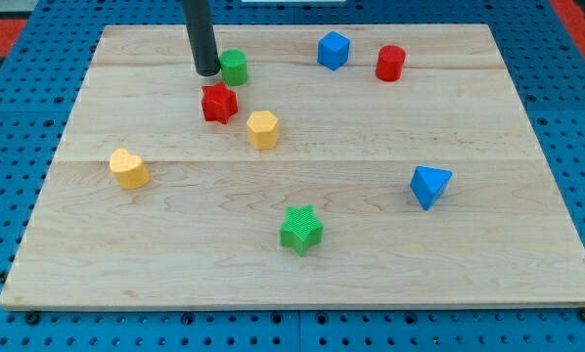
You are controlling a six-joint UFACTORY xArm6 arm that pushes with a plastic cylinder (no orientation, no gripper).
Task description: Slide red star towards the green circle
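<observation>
No readable text, labels, brands or numbers, blocks seemingly unmarked, wooden board [302,264] plain

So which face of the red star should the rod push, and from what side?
Probably the red star's lower edge, pushing toward the view's top and slightly right, since the green circle sits just above it. My tip is now beside the circle's left, above the star, so it must circle around.

Red star [218,102] to green circle [234,66]: narrow gap, unobstructed. My tip [207,72] just left of circle. Yellow hexagon [262,129] flanks star's lower right.
</observation>
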